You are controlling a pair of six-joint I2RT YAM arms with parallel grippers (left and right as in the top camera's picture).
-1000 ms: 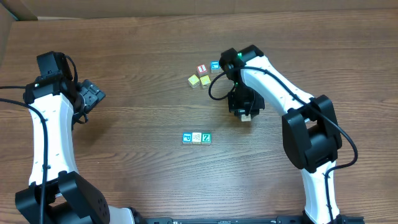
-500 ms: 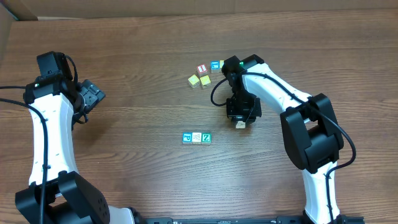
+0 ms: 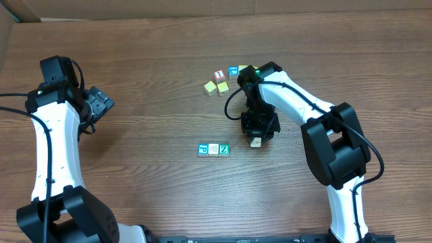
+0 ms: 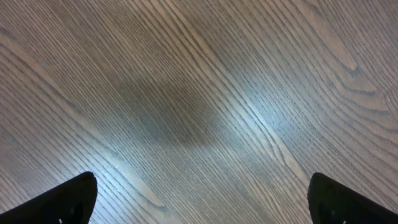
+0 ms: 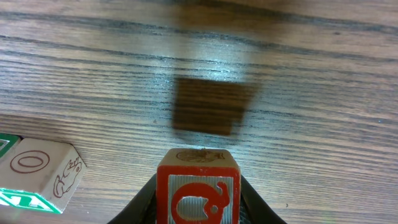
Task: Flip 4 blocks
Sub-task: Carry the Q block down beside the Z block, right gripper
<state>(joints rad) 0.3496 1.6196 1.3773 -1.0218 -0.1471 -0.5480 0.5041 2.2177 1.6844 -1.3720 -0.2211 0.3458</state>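
Right gripper (image 3: 256,140) is pinching the red-faced block (image 5: 198,190) just above the table (image 3: 148,54), near the row of three blocks (image 3: 213,150). Those are seemingly sitting already flipped, leaving this fourth to set down. Left gripper (image 3: 102,102) is hanging spread wide.

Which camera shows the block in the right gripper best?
Right wrist: the red-lettered block sits bottom centre, clamped in the right gripper, its shadow on the table beyond. Overhead shows only a cream corner under the gripper. Left wrist shows none of it.
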